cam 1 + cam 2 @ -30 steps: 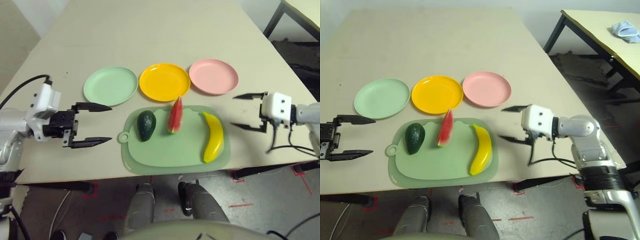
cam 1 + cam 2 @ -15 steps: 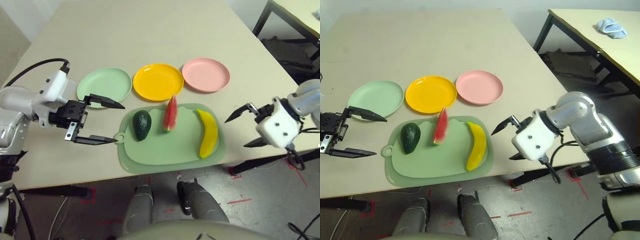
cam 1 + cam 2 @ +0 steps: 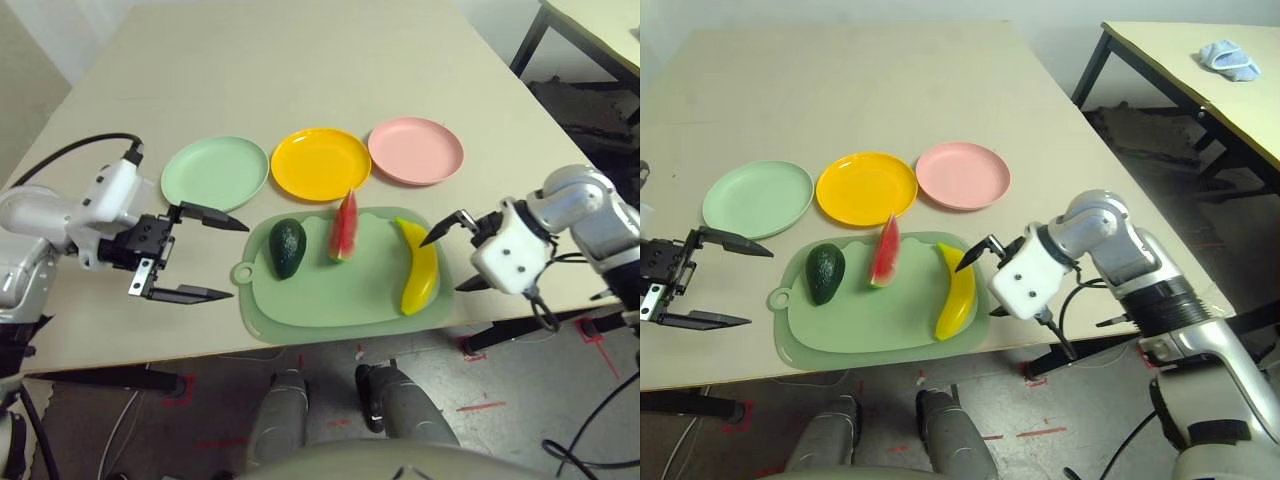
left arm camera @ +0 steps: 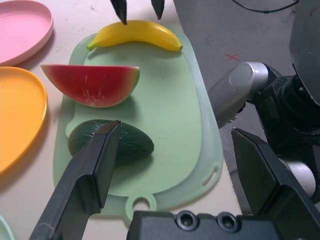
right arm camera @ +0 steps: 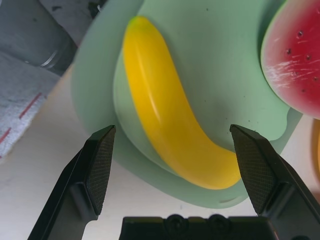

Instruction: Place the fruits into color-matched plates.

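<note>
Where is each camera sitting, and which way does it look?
Two head eyes: side by side, looking forward and down at the cutting mat and plates; silver forearms and grey body parts show.
Left wrist: on the left arm, looking past its open jaws toward the avocado and watermelon wedge; the right jaws' tips show beyond.
Right wrist: on the right arm, looking past its open jaws down at the banana.
Shared: both wrist views see the banana and watermelon wedge.

Glossy smooth plastic look on yellow plate, same w/ banana. Matt, translucent-ish plastic look on cutting mat. Rough, pebbly skin on avocado. Matt, smooth tabletop. Soft cloth on far-right table.
</note>
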Robot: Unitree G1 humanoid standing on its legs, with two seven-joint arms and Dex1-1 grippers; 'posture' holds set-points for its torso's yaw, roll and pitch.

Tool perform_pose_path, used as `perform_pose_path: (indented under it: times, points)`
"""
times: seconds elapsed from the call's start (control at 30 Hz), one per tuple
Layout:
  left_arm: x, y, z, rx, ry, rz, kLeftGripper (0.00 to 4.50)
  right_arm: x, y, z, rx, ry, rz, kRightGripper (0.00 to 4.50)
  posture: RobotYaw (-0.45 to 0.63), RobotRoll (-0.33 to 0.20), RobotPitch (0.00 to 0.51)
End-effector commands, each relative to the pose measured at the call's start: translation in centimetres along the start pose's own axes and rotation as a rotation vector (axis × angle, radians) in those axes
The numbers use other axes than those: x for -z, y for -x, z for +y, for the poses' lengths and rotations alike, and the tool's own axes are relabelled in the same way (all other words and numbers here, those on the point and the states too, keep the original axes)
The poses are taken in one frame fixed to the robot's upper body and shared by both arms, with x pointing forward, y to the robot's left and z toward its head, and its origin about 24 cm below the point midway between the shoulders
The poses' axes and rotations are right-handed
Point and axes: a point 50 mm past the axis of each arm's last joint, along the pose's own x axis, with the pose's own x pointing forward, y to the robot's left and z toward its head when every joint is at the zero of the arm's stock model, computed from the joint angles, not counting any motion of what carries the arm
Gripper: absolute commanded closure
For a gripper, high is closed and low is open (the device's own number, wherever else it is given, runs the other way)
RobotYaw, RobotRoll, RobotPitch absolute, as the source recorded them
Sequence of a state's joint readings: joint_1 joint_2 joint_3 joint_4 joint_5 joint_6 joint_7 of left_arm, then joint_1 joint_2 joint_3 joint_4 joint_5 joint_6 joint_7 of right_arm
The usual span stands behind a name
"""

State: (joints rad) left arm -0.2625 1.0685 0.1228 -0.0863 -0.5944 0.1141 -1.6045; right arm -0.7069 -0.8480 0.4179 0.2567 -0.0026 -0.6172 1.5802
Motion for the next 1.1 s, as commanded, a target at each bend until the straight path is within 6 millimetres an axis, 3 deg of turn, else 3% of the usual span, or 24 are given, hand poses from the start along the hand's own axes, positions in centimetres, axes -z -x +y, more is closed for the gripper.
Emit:
perform_pose_path:
  times: [0.03, 0.3, 0.4, 0.53, 0.6, 0.7, 0.9, 1.1]
  points:
    - [-0.4, -0.1, -0.1, 0.003, -0.037, 0.010, 0.00, 0.5, -1.4, 0.0, -0.038, 0.001, 0.016, 0.02, 0.05, 0.000, 0.120]
    - [-0.7, -0.7, 0.1, 0.004, -0.082, -0.002, 0.00, 1.9, -3.1, 1.4, -0.154, -0.083, 0.069, 0.15, 0.06, 0.000, 0.117]
    - [-0.9, -0.7, 0.0, 0.001, -0.083, 0.000, 0.00, 1.9, -3.1, 2.0, -0.184, -0.112, 0.068, 0.85, 0.07, 0.000, 0.110]
    - [-0.7, -0.6, 0.0, -0.006, -0.077, 0.004, 0.00, 1.6, -3.2, 2.3, -0.184, -0.122, 0.053, 2.32, 0.07, 0.000, 0.105]
    - [-0.6, -0.7, 0.1, -0.008, -0.074, 0.005, 0.00, 1.5, -3.0, 2.2, -0.177, -0.123, 0.048, 2.84, 0.07, 0.000, 0.105]
    - [-0.4, -0.8, 0.2, -0.018, -0.068, -0.002, 0.00, 1.2, -2.5, 1.6, -0.154, -0.115, 0.044, 2.84, 0.07, 0.000, 0.105]
    - [0.0, -0.5, 1.2, -0.141, -0.022, 0.022, 0.00, 0.5, -0.2, -2.7, -0.017, -0.105, 0.026, 2.84, 0.06, 0.000, 0.110]
    - [0.0, -0.2, 2.1, -0.310, 0.034, 0.022, 0.00, -0.3, 3.9, -10.2, 0.273, -0.091, 0.017, 2.84, 0.07, 0.000, 0.115]
